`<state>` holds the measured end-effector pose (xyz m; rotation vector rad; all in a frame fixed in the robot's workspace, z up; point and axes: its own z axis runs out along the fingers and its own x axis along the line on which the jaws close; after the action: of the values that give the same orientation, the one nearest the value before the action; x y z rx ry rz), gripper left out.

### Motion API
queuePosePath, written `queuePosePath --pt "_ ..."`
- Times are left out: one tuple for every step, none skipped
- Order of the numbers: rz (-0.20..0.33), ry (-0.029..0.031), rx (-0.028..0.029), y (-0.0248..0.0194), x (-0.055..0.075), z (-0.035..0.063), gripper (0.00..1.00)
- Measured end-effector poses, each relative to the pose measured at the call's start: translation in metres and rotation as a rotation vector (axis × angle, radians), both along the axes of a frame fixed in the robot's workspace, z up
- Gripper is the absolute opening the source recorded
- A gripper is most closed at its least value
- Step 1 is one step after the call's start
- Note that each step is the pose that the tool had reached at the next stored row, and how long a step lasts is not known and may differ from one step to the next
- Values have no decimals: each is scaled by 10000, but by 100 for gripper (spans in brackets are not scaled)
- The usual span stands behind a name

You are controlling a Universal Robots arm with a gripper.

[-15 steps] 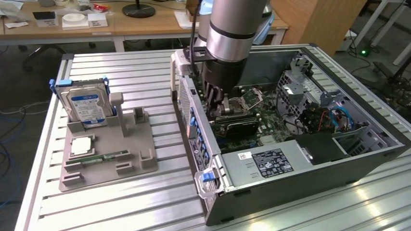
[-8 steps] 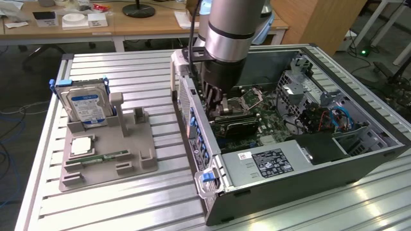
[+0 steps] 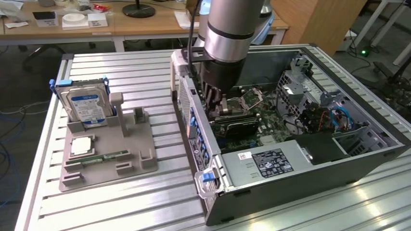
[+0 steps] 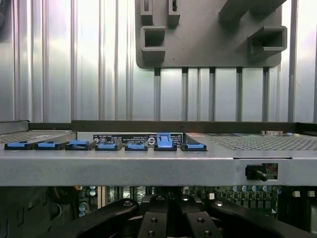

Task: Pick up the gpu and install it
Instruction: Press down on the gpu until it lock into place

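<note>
The tool (image 4: pixel 168 218) hangs inside the computer case (image 4: pixel 148 168), its dark fingers (image 4: pixel 99 220) apparently drawn together, above green circuitry. Blue slot latches (image 4: pixel 164 141) line the case edge. Beyond, a grey fixture tray (image 4: pixel 208 44) rests on the ribbed table (image 4: pixel 74 59).

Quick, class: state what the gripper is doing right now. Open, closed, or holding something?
Gripper: lowered inside the open computer case, just above the motherboard; it is closed; whether it is holding anything cannot be told.
</note>
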<state>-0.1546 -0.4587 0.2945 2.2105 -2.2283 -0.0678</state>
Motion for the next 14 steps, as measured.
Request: queuePosePath --pt "1 1 -4 -1 -2 -1 10" --pt "1 1 -9 -1 -6 -2 10" --pt "2 2 -15 -1 -9 -3 10" --pt "3 3 -21 -2 -9 -4 10" --pt "4 4 -26 -2 -10 -5 10" --pt "3 4 -31 -2 -10 -6 10" --pt "2 2 -34 -3 -11 -8 10" --pt "0 0 -36 -5 -11 -10 10" --pt "-1 0 -40 -7 -12 -11 10" --pt "-1 1 -47 -8 -12 -11 10" --pt "-1 2 -54 -10 -12 -12 10" --pt "1 2 -63 -10 -12 -14 10" --pt "3 3 -71 -11 -13 -17 10" --pt "5 2 -78 -11 -12 -21 10"
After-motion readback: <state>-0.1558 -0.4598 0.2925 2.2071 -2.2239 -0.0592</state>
